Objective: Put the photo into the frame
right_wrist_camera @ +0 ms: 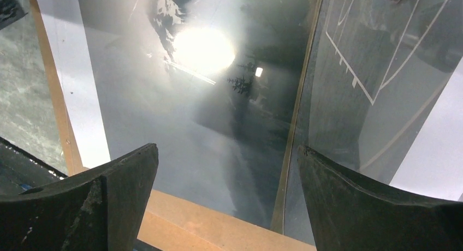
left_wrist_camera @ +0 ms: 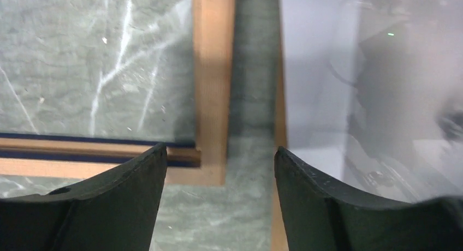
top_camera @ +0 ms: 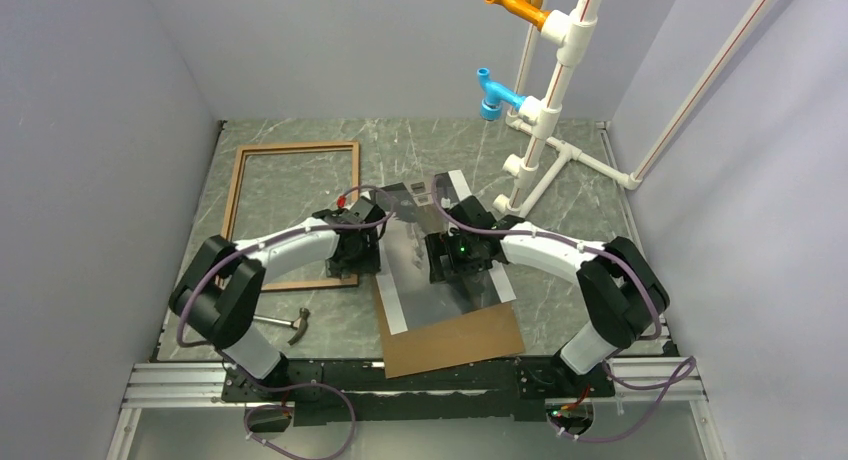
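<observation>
The photo (top_camera: 412, 280), lying on the backing board (top_camera: 455, 342) right of the frame (top_camera: 238, 190), looks light, floppy and slick, best pinched by a white edge; left tool (left_wrist_camera: 220, 150) and right tool (right_wrist_camera: 228, 149) both spread, empty

- We see the photo (top_camera: 437, 302): a glossy grey mountain-and-lake print with white bands on 2 edges. It lies face up, flat and slightly skewed on a brown board (top_camera: 455, 345).
- We see the frame (top_camera: 298, 148): thin brown wood rails with a navy inner edge, lying flat left of the photo, its near corner just beside the photo, not touching.
</observation>
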